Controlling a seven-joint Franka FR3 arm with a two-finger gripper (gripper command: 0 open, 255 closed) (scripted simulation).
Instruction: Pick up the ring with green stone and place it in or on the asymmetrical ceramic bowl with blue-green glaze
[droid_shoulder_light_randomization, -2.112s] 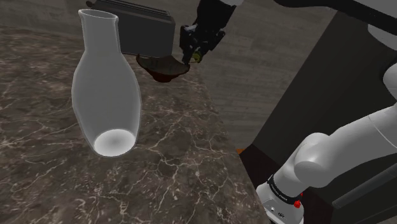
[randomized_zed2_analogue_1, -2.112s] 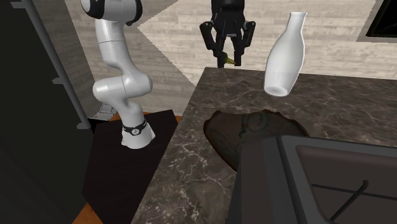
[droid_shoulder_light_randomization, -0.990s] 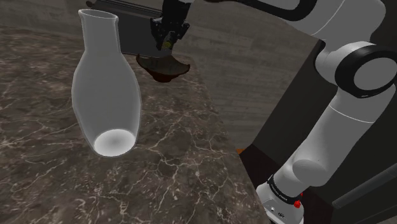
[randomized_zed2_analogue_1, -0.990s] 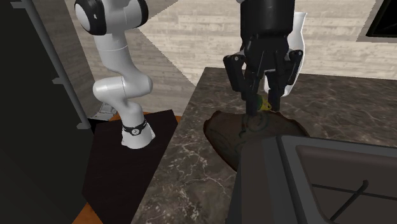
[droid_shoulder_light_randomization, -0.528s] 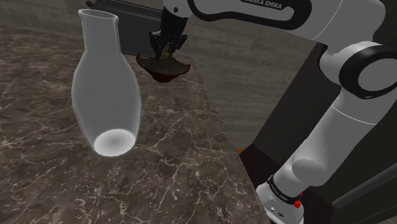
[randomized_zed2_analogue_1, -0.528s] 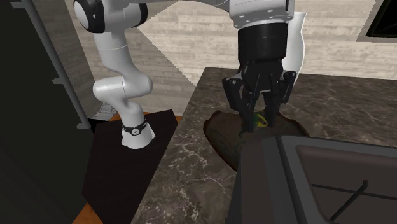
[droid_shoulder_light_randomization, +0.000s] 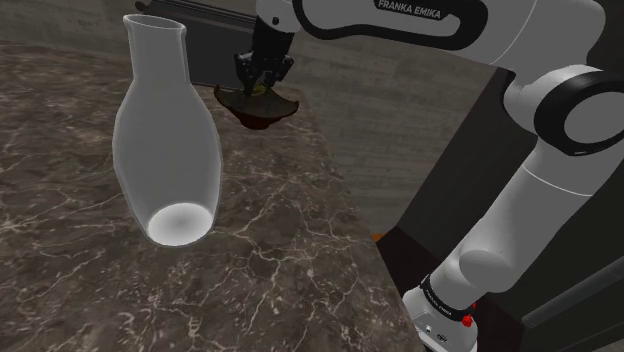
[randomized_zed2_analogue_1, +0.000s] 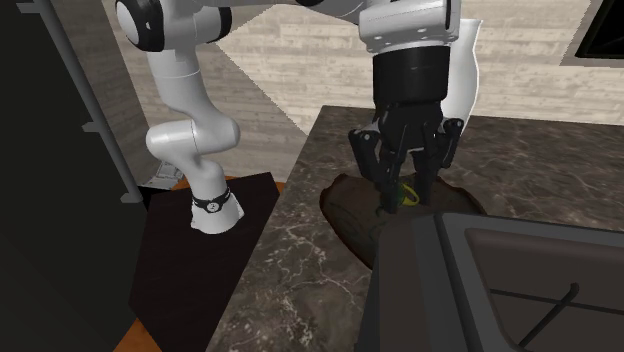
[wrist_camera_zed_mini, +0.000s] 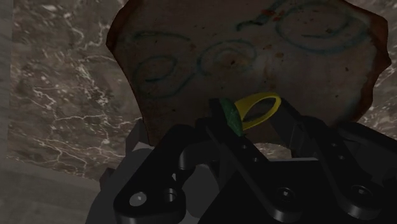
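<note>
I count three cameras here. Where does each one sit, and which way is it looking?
Shoulder view: beside and slightly behind the stand, looking down over the marble counter, past a white vase to the bowl; arm and hand show.
Second exterior view: across the counter behind a dark appliance, facing the arm; arm and hand show.
Wrist view: on the hand, looking down into the bowl; black fingers clasp the ring.
Shared: both exterior views show vase, bowl and hand above it.

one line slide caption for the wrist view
Gripper holds the yellow ring with green stone over the brown bowl with blue-green swirls on a dark veined counter.
</note>
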